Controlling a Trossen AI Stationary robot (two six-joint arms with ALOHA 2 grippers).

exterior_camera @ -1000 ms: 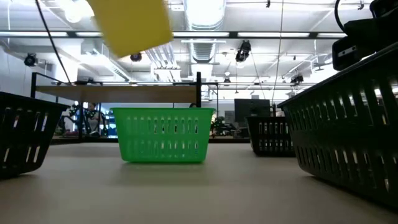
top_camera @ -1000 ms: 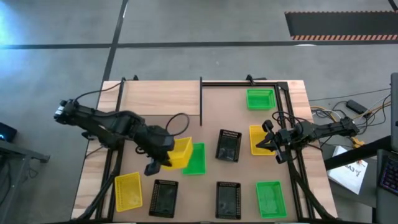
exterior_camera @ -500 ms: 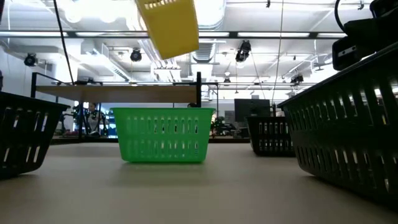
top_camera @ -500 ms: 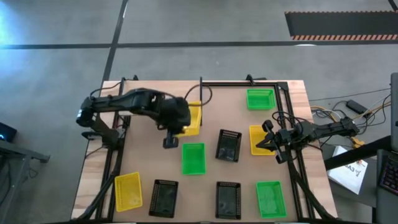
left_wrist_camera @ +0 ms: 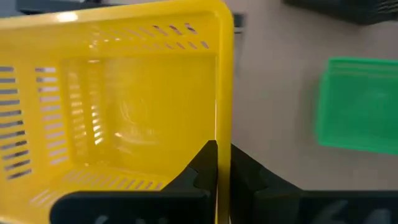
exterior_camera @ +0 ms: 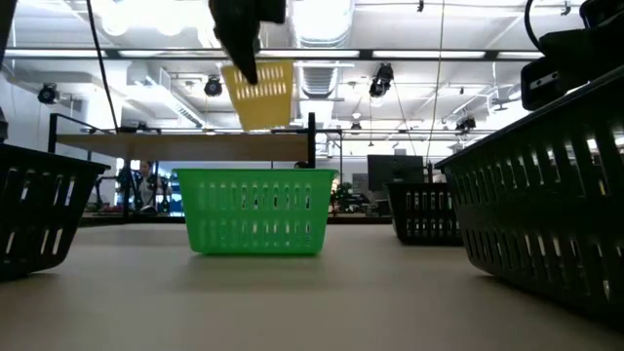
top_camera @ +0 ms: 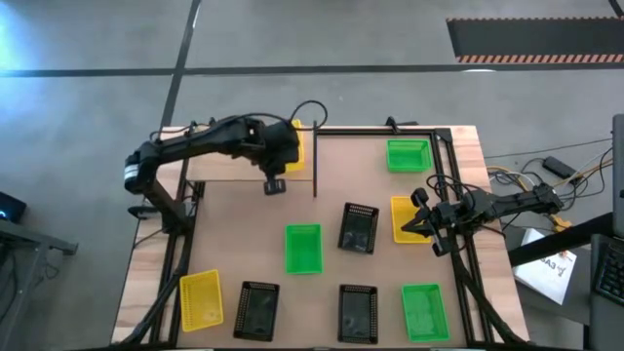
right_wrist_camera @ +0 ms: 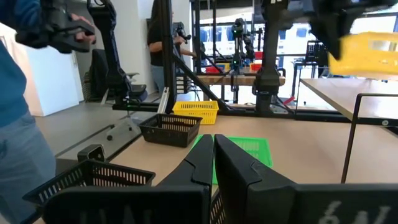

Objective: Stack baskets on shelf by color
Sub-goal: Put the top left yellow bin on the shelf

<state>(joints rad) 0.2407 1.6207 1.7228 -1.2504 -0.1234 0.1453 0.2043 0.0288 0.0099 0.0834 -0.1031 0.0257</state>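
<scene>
Fingers (left_wrist_camera: pixel 208 163) of our left gripper (top_camera: pixel 285 156) clench the wall of a yellow basket (left_wrist_camera: pixel 118 106), held aloft over the shelf (top_camera: pixel 244 154) at the worktop's far left. We judge placing is in hand; next comes lowering it level onto the planks. Our right gripper (top_camera: pixel 421 223) waits, fingers together, empty, beside another yellow basket (top_camera: pixel 402 216).

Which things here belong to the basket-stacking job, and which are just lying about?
Job:
- yellow plastic mesh basket held by the left gripper over the pale wood shelf
- yellow, green and black mesh baskets on the brown table
- right gripper, waiting at the table's right edge

Lying about:
- cables and papers off the table's right side
</scene>
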